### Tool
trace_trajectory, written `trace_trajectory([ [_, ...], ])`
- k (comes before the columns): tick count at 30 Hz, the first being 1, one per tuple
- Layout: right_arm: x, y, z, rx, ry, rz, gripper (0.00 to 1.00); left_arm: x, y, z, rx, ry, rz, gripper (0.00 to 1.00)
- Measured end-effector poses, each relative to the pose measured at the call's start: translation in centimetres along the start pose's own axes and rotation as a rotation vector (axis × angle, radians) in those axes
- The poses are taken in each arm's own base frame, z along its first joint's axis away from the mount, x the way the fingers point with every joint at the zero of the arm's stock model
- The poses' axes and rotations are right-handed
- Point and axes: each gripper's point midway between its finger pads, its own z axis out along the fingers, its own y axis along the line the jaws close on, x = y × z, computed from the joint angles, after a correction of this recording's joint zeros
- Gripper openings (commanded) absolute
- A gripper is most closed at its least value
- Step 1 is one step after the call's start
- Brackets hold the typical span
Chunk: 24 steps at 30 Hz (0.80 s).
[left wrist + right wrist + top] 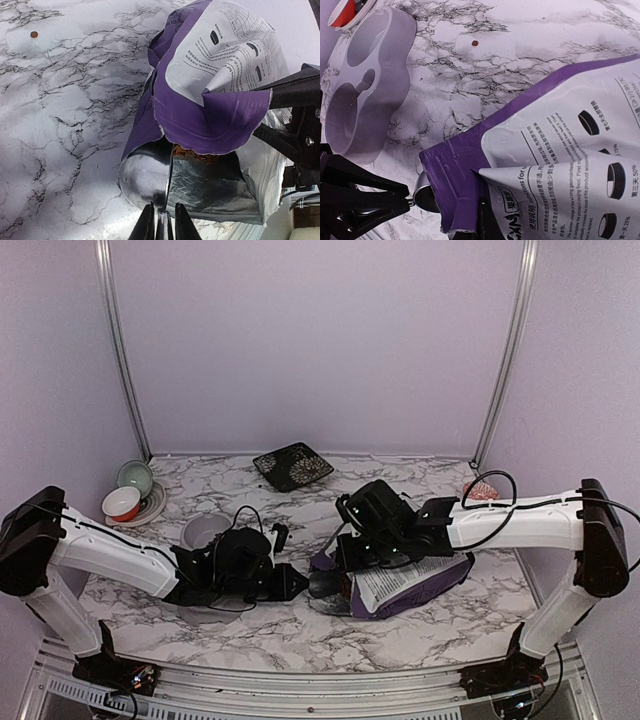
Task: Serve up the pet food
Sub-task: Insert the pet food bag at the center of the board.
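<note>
A purple-and-white bag (412, 585) lies on its side with its torn mouth facing left. My right gripper (480, 227) is shut on the upper lip of the bag (555, 145) and holds the mouth lifted. Reddish-brown pet food (194, 153) shows just inside the foil-lined opening, under the purple flap of the bag (215, 80). My left gripper (162, 229) is shut on the thin handle of a shiny metal scoop (145, 176). The scoop's bowl sits at the bag's mouth, partly under the flap. In the right wrist view only the rim of the scoop (424, 196) peeks out.
The grey double bowl (365, 85) (205, 532) stands left of the bag, behind my left arm. One stray pellet (475, 43) lies on the marble. Stacked bowls (130, 498) sit at the far left. A dark patterned plate (293, 465) is at the back.
</note>
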Motion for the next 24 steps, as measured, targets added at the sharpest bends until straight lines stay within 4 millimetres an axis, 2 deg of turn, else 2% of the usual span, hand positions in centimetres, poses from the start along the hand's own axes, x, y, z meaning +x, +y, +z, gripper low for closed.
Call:
trace_trajectory([
  [24, 0.00, -0.01, 0.03, 0.003, 0.003, 0.000, 0.00, 0.82, -0.22, 0.65, 0.044, 0.021, -0.150, 0.00],
])
